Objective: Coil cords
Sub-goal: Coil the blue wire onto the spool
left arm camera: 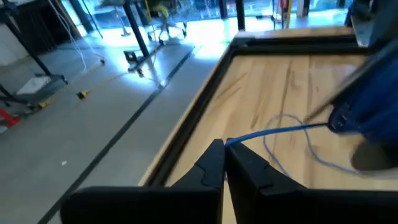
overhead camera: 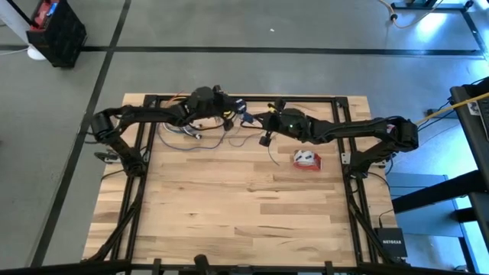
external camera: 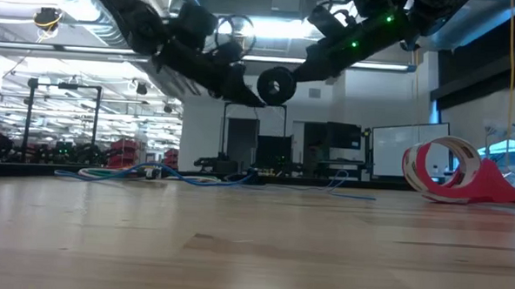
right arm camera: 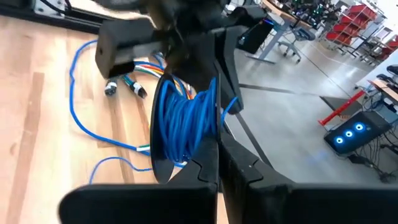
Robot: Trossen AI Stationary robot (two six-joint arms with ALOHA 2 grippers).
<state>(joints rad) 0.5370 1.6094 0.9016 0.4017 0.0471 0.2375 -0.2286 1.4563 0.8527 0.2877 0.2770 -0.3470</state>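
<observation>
Both pincers: you have them raised over the table's far edge, meeting there.
Left gripper (left arm camera: pixel 225 163): clenched on the blue cord (left arm camera: pixel 273 131), keeping the strand taut for winding.
Right gripper (right arm camera: pixel 217 163): clenched on the black spool (right arm camera: pixel 163 134), which carries the wound coil.
Loose cord: trails across the wooden table (overhead camera: pixel 229 206) beneath.
Red-and-white tape dispenser (overhead camera: pixel 307 159): lies apart, near the right arm.

— Where's everything sitting?
— The two arms meet over the far end of the table (overhead camera: pixel 229 206). Loose cord (overhead camera: pixel 200 137) lies beneath the left arm. The tape dispenser (overhead camera: pixel 307 160) stands on the boards nearer, under the right arm.
— And the spool (external camera: pixel 277 85)?
— Up in the air between the arms.
</observation>
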